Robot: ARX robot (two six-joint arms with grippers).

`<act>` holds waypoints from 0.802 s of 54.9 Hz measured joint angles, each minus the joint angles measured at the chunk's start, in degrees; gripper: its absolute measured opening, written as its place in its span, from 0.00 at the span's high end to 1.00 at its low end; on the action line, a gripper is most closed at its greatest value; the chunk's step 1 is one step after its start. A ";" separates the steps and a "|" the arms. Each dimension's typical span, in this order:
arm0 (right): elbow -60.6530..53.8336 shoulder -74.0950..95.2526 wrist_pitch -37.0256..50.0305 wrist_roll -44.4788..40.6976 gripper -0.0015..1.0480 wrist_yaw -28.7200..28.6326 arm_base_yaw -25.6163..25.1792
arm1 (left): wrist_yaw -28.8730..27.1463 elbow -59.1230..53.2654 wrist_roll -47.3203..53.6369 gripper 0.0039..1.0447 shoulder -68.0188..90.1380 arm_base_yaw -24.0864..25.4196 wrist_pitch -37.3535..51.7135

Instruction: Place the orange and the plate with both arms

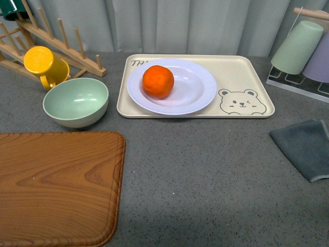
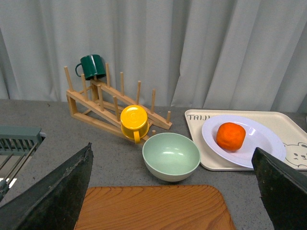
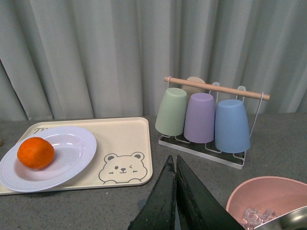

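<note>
The wooden board (image 1: 56, 185) fills the near left of the grey counter (image 1: 205, 175), and beyond it the beige bear tray (image 1: 241, 72) carries the plate (image 1: 198, 87) on its left half, so the printed bear at the right corner stays uncovered. The plate is white, round and deep, with a wide rim, and it lies flat and wholly inside the tray's lip. The orange (image 1: 158, 81) sits in the plate's well toward its left side, resting against the slope where a round fruit would naturally settle; its skin is bright and dimpled, and no stem dot can be made out here. By the look of it, both things are already set down and the task is at or near its end. Neither arm shows in the front view. In the left wrist view the left gripper (image 2: 175, 191) has its two dark fingers spread wide with nothing between them, hanging back over the board. In the right wrist view the right gripper (image 3: 175, 191) has its fingers pressed together on nothing, near the cup rack (image 3: 206, 120). The pale green bowl (image 1: 75, 101) stands left of the tray, apart from it.
</note>
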 joint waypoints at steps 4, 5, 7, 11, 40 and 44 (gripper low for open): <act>-0.26 -2.84 -2.64 -0.02 0.99 -0.02 0.00 | 0.00 0.00 0.00 0.06 0.00 0.00 0.00; -0.33 -3.67 -3.39 -0.02 0.99 -0.02 0.00 | 0.00 0.00 0.00 0.06 0.00 0.00 0.00; -0.44 -5.33 -4.83 0.00 0.99 -0.02 0.00 | 0.00 0.00 0.00 0.06 0.00 0.00 0.00; -0.46 -8.13 -7.28 -0.02 0.99 -0.02 0.00 | 0.00 0.00 0.00 0.06 0.00 0.00 0.00; -0.48 -24.33 -22.67 -0.02 0.99 -0.09 0.00 | 0.00 0.00 0.00 0.06 0.00 0.00 0.00; -0.48 -25.77 -24.11 -0.02 0.99 -0.09 0.00 | 0.00 0.00 0.00 0.06 0.00 0.00 0.00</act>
